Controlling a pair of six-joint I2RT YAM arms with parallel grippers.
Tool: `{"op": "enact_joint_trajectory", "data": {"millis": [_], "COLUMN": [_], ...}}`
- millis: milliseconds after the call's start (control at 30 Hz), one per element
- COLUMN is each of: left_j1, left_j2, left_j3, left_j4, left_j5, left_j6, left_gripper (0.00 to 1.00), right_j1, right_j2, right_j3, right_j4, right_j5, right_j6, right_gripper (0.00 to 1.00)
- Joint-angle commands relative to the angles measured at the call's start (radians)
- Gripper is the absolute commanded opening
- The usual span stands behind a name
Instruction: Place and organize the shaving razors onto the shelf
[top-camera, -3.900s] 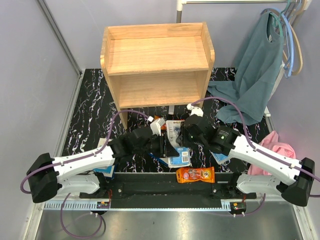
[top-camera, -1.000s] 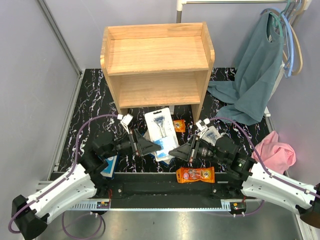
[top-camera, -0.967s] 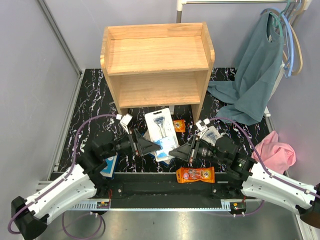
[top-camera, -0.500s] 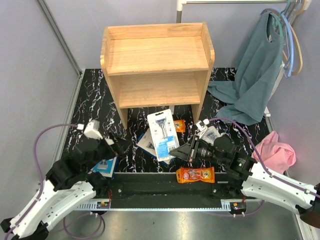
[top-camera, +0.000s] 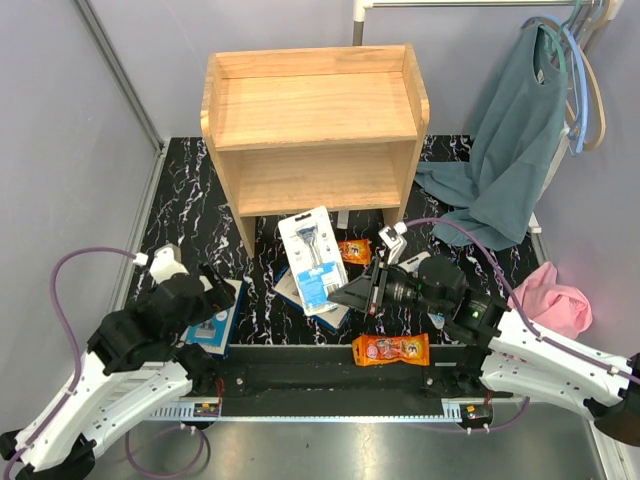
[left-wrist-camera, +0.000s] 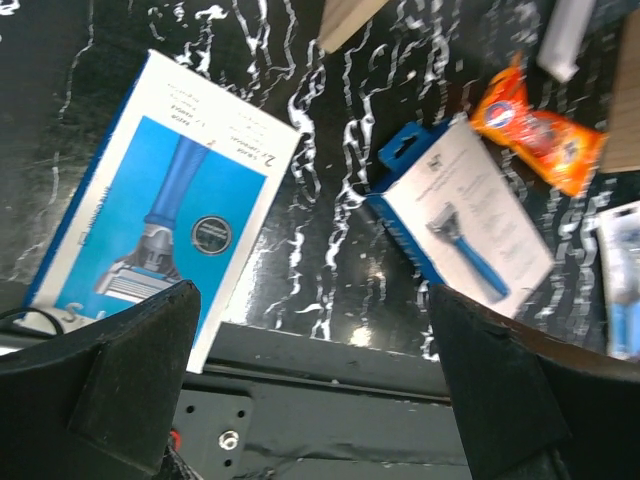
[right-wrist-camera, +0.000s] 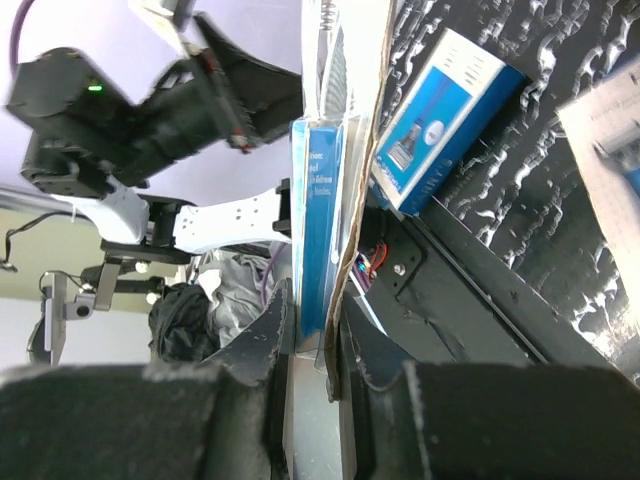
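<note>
The right pincer (top-camera: 347, 292) is clamped on the right long edge of a blister pack (top-camera: 314, 260), close to its near corner. In the wrist view its fingers (right-wrist-camera: 268, 352) press both faces of the card, which is seen edge-on. From that grip the blister pack runs away from the arm bases, its long axis aimed roughly at the open lower tier of the shelf (top-camera: 315, 110) and leaning a little to the left. It looks lifted off the black marbled surface (top-camera: 190, 200) rather than lying on it. The shelf stands just beyond the pack's far end and both tiers look bare, so the coming move is probably a forward reach by the right arm, which is the nearer one and already has the load. The left pincer (left-wrist-camera: 320, 400) stands wide apart and holds nothing. It hangs over a flat box (left-wrist-camera: 160, 240) on the near left of the surface, with a second box (left-wrist-camera: 470, 225) and an orange packet (left-wrist-camera: 535, 125) further toward the middle. Another orange packet (top-camera: 390, 348) lies at the near edge, below the right arm.
</note>
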Motion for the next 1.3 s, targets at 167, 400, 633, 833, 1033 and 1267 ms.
{"op": "enact_joint_trajectory", "data": {"millis": [167,400,633,833,1033,1267], "left_j1": [0.001,0.001,0.001,0.001,-0.001,0.001], "left_j2": [0.052,0.054,0.046,0.032,0.042,0.060], "left_j3": [0.028,0.015,0.009,0.005,0.000,-0.001], "left_j4": [0.011,0.019,0.018,0.018,0.019,0.019], "left_j5": [-0.024,-0.019,-0.004,-0.001,0.001,0.004], "left_j6": [0.055,0.050,0.056,0.058,0.061,0.062], "left_gripper": [0.99,0.99,0.99,0.99,0.99,0.99], "right_j1": [0.003,0.001,-0.034,-0.181,-0.322,-0.332], "right_j2": [0.123,0.266,0.511,0.648,0.829,1.093], "right_j3": [0.320,0.611,0.981,1.217,1.462,1.843], "right_j4": [-0.083,-0.168,-0.361,-0.396,-0.396,-0.418], "right_j5": [-0.096,-0.092,-0.072,-0.176,-0.297,-0.365], "right_j6": [-0.134,-0.218,-0.278,-0.244,-0.154,-0.027], "right_gripper": [0.00,0.00,0.00,0.01,0.01,0.00]}}
